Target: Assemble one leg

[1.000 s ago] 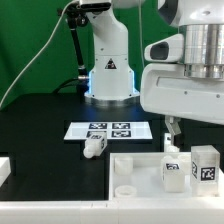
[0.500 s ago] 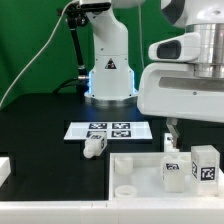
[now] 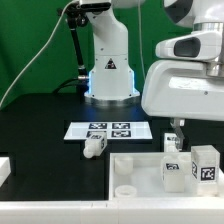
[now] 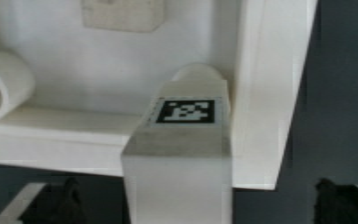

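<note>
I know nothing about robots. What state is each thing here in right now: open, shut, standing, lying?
gripper: open, holding nothing, above a leg
leg under gripper: upright on the slab
neighbouring leg: upright on the slab
loose leg: lying on its side on the table
slab: lying flat
marker board: flat on the table

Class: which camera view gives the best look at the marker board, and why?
The exterior view: the marker board lies mostly uncovered on the black table, its tags visible. The wrist view does not show it; a tagged leg fills that frame.
</note>
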`<state>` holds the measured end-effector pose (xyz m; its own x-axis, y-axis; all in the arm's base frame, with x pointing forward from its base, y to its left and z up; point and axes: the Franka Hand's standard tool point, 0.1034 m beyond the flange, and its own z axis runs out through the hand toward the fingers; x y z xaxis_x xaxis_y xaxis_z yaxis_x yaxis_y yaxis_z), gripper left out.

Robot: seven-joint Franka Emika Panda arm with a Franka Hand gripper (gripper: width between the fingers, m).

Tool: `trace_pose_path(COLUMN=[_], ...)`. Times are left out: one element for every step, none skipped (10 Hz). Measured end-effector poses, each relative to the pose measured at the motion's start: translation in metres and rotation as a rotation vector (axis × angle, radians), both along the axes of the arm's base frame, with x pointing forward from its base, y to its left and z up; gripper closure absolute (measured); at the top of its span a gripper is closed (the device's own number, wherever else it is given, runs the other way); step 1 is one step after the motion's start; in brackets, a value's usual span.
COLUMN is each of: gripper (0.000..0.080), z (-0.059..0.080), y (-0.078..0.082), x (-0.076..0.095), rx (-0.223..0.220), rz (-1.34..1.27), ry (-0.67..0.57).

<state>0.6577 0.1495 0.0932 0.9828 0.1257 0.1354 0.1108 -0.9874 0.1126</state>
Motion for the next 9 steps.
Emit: trace_pose_path(gripper=[0.0325,0.0325,0.0509,0.0527,0.0527,0.0527,0.0527,0.0527,0.0527], z=[-0.0004,-0.0004,-0.0003,-0.0002,-0.0001,-0.0001,-0.0001,-0.0002,-0.0002], y=[-0.0001,-0.0002,-0.0007,-0.0011,-0.0012,-0.0013,-0.0014,-0.0014,-0.0021], x=[-0.0001,-0.0001,0.0001,0.0002,0.0003,0.0003,0.0003,0.0003,0.0003], rx=[0.001,0.001,0.001,0.000,0.000,0.002,0.006,0.009,0.023], rz=[-0.009,-0.009,-0.010,-0.010,-0.010,-0.019,-0.046,-0.064,-0.162], ry=[0.000,0.000,-0.001,-0.001,-0.001,-0.002,-0.004,-0.006,-0.015])
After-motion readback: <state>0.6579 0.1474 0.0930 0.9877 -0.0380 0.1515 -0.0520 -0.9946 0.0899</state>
